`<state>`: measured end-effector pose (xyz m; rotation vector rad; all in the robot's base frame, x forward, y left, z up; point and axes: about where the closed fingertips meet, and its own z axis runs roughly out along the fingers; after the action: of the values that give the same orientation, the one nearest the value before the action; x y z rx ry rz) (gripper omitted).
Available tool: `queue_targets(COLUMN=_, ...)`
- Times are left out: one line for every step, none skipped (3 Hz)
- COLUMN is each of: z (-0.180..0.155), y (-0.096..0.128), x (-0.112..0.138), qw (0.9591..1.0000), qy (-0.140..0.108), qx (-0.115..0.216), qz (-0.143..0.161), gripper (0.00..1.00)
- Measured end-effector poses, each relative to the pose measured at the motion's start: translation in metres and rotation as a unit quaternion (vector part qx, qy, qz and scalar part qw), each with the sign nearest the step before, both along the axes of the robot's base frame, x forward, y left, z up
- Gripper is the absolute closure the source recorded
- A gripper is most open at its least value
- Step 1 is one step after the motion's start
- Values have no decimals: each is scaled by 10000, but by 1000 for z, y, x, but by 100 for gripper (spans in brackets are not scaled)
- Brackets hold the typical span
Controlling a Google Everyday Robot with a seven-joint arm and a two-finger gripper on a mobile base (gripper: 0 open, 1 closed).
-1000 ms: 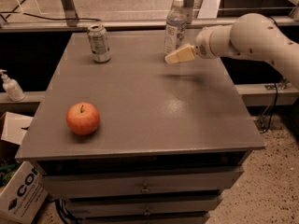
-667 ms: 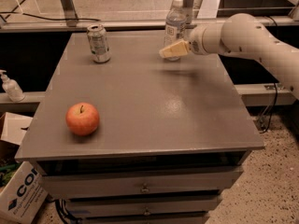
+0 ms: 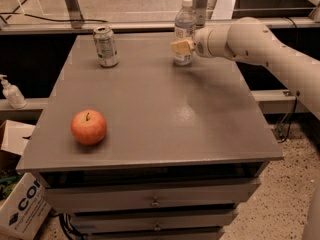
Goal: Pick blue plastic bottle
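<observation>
Claw (image 3: 181,47) at blue plastic bottle (image 3: 185,21) (upright, far edge of table (image 3: 150,109)).

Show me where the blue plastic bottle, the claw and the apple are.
blue plastic bottle (image 3: 185,23): camera view, clear upper body below the cap
claw (image 3: 181,47): camera view, pale tip at the bottle's lower half
apple (image 3: 88,127): camera view, middle of its skin

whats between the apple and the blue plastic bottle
In the camera view, only bare grey table lies between the apple and the blue plastic bottle. The tool is at the bottle's lower part.
</observation>
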<state>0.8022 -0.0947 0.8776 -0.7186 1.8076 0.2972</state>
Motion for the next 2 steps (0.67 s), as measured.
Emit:
queue_targets(z=-1, y=2, x=-1, qw=9999, qy=4, qx=147, qz=6, gripper=64)
queue_targets(z=5, y=2, x=-7, qw=9994, qy=-36, qx=354, qz=49, gripper=88)
